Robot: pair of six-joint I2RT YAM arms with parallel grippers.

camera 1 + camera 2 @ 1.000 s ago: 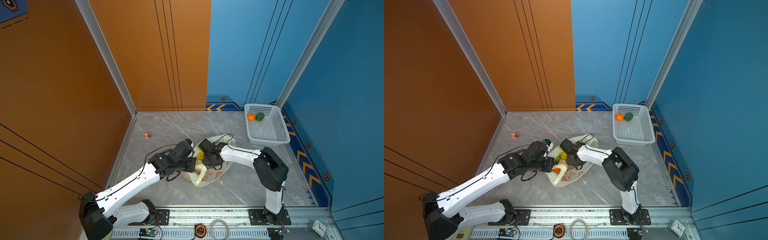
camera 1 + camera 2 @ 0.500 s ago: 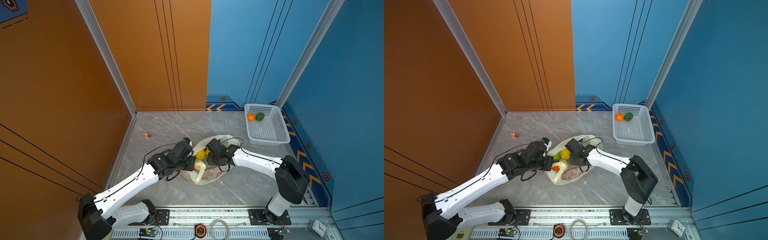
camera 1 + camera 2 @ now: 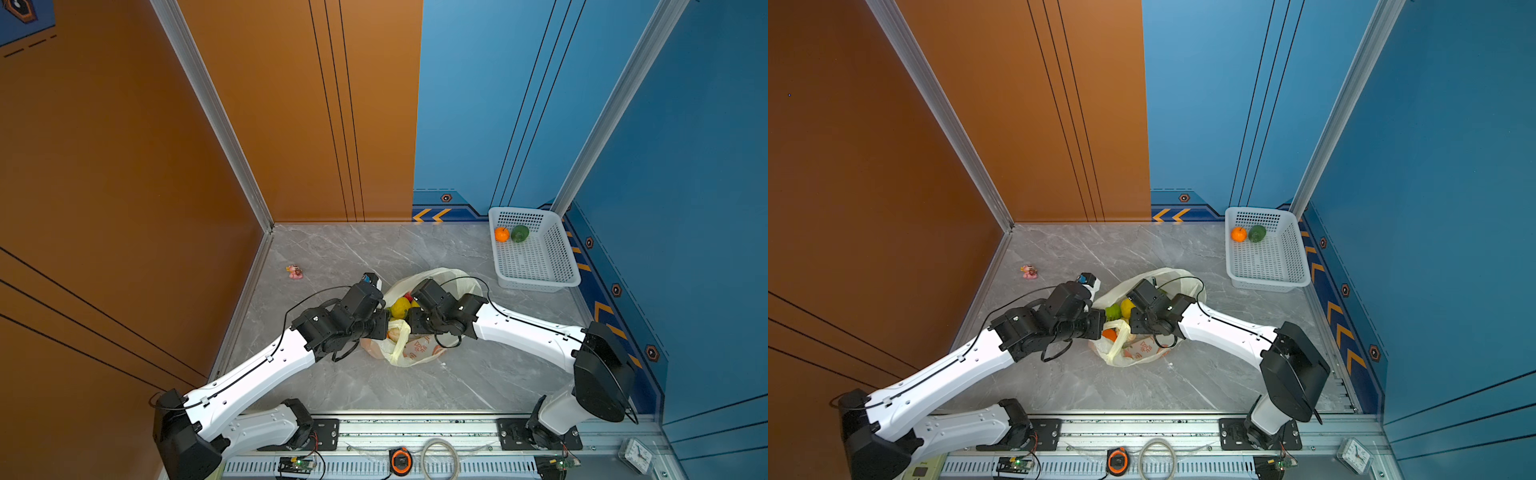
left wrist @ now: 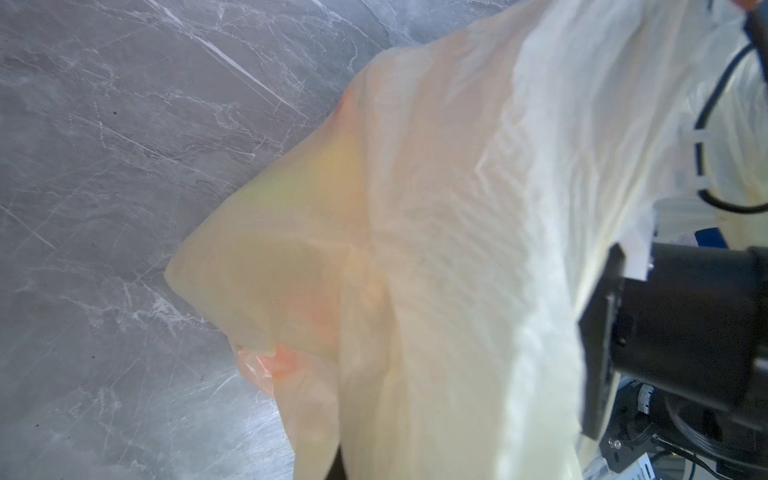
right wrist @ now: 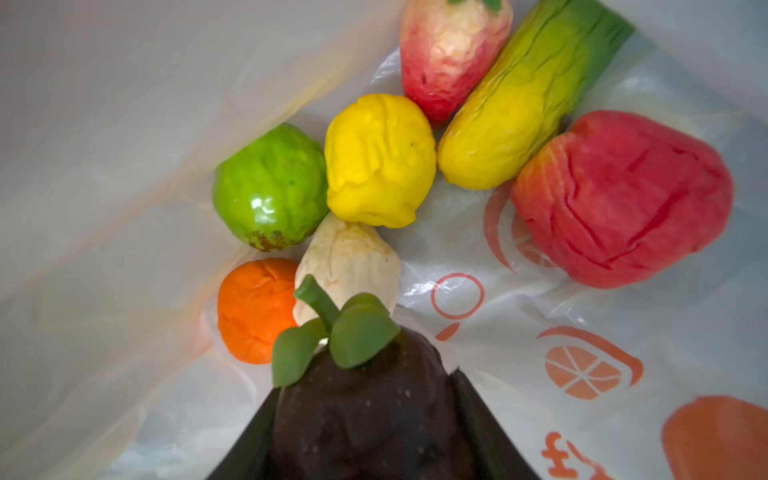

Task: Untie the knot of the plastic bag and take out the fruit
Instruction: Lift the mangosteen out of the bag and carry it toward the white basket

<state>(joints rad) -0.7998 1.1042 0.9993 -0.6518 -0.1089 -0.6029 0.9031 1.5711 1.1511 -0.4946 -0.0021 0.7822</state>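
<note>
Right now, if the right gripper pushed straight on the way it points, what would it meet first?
Likely the cream fruit, lying just ahead of the dark brown fruit held in the right gripper; depth is hard to judge.

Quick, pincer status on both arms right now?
Left pincer: closed, pinching the plastic bag at its edge.
Right pincer: closed on the dark brown fruit, inside the bag.
</note>
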